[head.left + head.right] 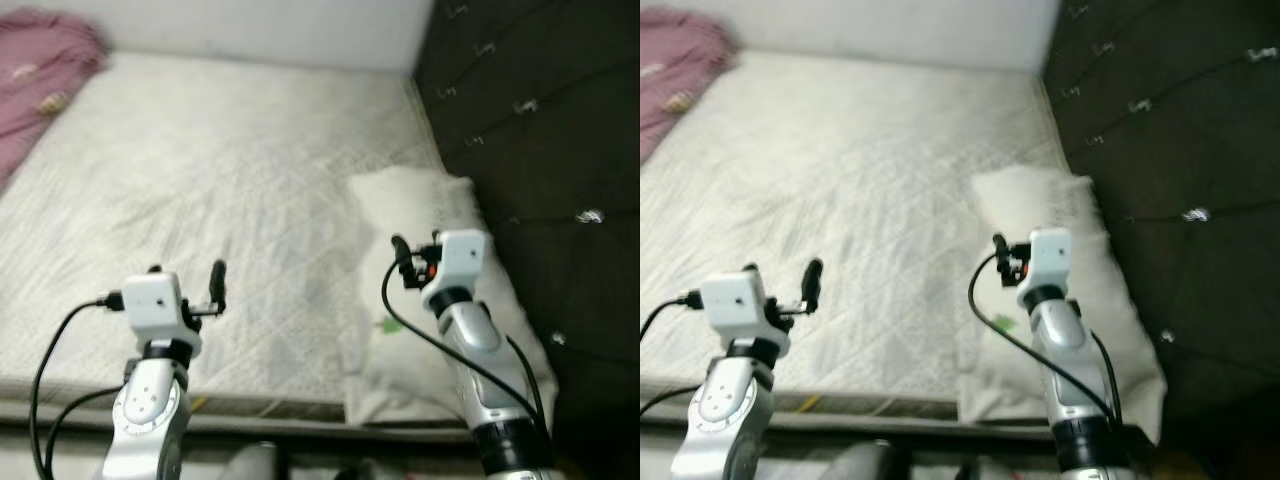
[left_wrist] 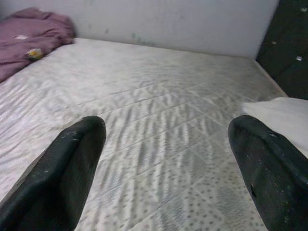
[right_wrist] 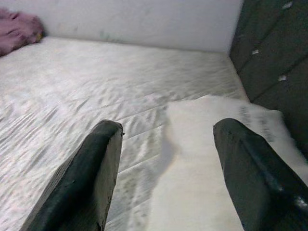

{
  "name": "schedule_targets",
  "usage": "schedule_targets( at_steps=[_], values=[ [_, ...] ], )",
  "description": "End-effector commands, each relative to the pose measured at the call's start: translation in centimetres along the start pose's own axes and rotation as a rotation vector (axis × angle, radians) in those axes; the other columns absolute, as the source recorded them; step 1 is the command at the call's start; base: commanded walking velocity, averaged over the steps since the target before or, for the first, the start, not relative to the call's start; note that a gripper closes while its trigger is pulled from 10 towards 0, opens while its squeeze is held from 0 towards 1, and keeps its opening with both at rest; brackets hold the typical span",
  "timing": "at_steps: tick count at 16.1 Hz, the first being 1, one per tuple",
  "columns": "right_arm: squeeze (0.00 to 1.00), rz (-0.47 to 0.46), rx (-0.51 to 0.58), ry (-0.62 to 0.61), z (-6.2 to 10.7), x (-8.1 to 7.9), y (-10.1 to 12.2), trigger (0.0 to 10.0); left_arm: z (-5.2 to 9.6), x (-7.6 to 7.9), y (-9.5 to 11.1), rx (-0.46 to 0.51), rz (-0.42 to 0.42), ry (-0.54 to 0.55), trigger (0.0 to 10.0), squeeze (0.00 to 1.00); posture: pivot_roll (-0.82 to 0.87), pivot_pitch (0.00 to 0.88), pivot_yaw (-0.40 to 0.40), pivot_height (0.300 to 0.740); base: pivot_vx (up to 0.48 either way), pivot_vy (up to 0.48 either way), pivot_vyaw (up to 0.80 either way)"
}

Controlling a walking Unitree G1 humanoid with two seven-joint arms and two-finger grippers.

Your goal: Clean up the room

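I see a big white bed (image 1: 200, 180) in front of me. A white pillow (image 1: 425, 210) lies on its right side, right next to the dark padded headboard (image 1: 540, 120). A pink blanket (image 1: 35, 75) is bunched up in the far left corner of the bed, by the white wall (image 1: 260, 25).

My left gripper (image 2: 166, 159) hangs over the near part of the bed — its two black fingers (image 2: 62, 168) are spread wide apart, with nothing between them. My right gripper (image 3: 166, 163) is over the near end of the pillow. Its fingers (image 3: 86, 173) are spread wide too — they hold nothing. A black cable (image 1: 420, 335) loops from the right wrist down along the silver arm.
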State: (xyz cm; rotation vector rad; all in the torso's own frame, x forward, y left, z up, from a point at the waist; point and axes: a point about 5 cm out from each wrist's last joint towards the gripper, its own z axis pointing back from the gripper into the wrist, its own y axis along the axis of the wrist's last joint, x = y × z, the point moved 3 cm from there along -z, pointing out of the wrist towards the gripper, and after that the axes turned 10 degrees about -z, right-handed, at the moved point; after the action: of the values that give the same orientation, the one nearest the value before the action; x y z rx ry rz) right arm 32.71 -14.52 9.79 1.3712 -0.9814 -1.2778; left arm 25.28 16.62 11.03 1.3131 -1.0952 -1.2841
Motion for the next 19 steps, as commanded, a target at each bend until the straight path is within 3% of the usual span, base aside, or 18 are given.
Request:
schedule_targets(
  at_steps=[1,8,19],
  values=[
    [0.00,0.008,0.008,-0.025,0.0,0.7,0.3,10.0,-0.1,0.1,0.1,0.001,-0.006,0.001,10.0,0.00,0.11,0.065,-0.079,0.740,0.000,0.469,0.00],
    [0.00,-0.020,0.021,-0.025,-0.9,0.2,0.7,10.0,-0.3,0.3,0.2,0.004,0.026,-0.018,10.0,0.00,0.10,0.080,-0.070,0.740,0.000,0.464,0.00],
    [0.00,-0.012,0.015,-0.032,-1.1,0.5,0.7,10.0,-0.6,1.0,0.6,0.010,0.057,-0.042,10.0,0.00,0.09,0.082,-0.072,0.740,0.000,0.461,-0.59]
  ],
)
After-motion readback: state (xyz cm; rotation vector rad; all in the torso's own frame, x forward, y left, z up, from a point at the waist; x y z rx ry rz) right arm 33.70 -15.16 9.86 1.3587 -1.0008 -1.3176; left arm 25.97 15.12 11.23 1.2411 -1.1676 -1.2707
